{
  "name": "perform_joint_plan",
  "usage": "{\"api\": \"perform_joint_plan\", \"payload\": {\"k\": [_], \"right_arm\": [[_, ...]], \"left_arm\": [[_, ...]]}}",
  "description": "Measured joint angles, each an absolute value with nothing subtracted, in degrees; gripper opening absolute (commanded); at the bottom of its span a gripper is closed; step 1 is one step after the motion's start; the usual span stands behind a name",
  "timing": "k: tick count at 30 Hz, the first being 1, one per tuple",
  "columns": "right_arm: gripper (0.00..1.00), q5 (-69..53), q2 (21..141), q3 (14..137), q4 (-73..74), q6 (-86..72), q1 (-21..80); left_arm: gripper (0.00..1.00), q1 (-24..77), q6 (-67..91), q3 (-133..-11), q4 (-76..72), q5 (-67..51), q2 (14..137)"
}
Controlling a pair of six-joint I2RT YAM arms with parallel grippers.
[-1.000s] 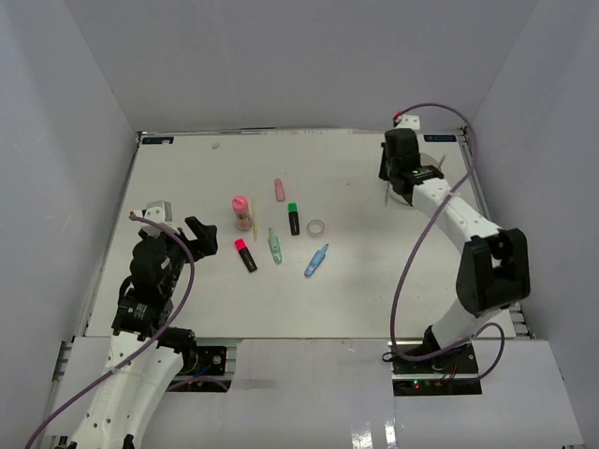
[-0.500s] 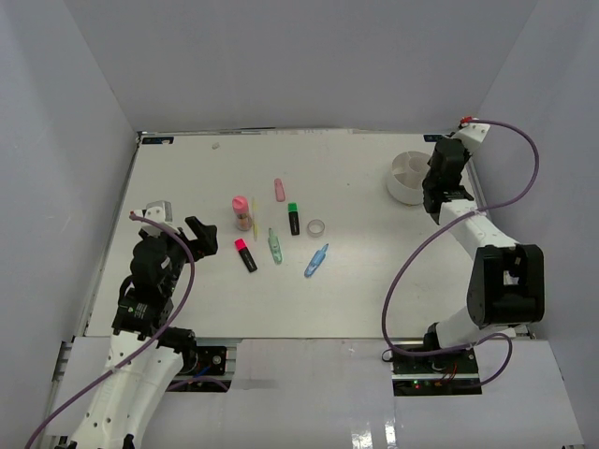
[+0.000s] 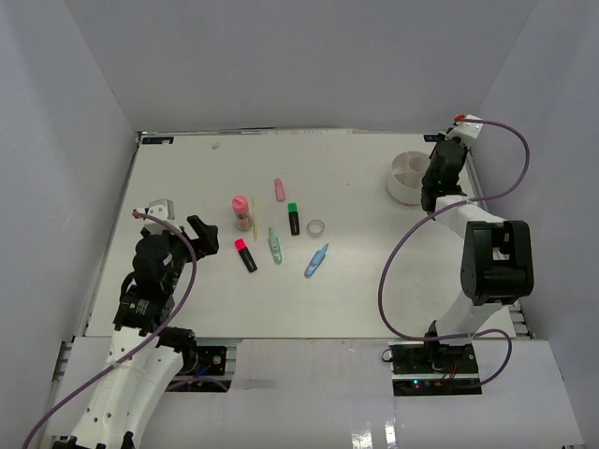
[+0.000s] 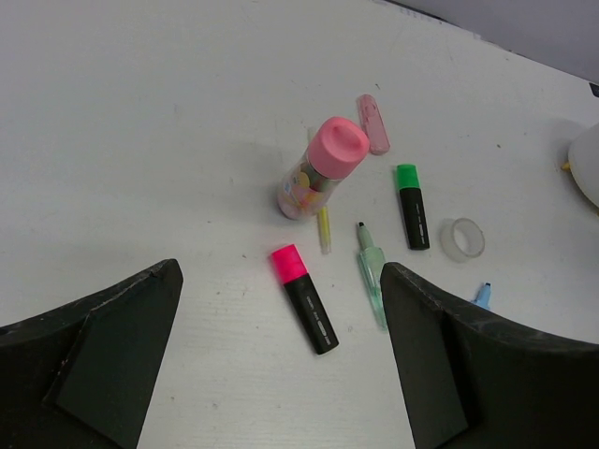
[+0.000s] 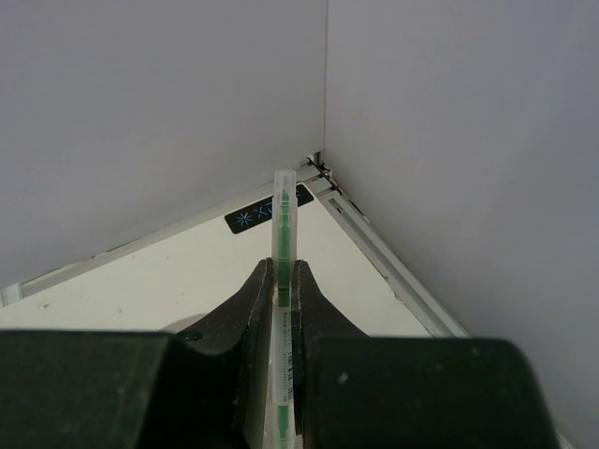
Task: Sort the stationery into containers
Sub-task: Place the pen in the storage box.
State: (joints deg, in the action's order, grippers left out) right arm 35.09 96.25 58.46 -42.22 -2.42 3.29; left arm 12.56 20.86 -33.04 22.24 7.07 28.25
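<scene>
Right gripper (image 5: 284, 271) clenched on 1 green pen (image 5: 284, 210), tip-up beside the tub (image 3: 402, 193), seemingly not square over it, so releasing now could drop it outside, while the left gripper (image 3: 204, 236) hangs wide open near the pink highlighter (image 4: 304, 297).

A robotics lab test cell — white table (image 3: 356, 299) boxed by bare grey walls (image 3: 309, 65); left arm (image 3: 150, 271) and right arm (image 3: 494, 262), trailing purple cables (image 3: 382, 285), bolted at six o'clock.
</scene>
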Motion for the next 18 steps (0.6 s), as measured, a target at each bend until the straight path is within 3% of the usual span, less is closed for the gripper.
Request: {"api": "perform_joint_plan", "payload": {"k": [18], "right_arm": [[0.13,34.09,102.61,58.26,-51.48,-1.52,2.94]], "left_arm": [[0.98,12.53,20.86,-33.04,22.24,7.07,28.82]]}}
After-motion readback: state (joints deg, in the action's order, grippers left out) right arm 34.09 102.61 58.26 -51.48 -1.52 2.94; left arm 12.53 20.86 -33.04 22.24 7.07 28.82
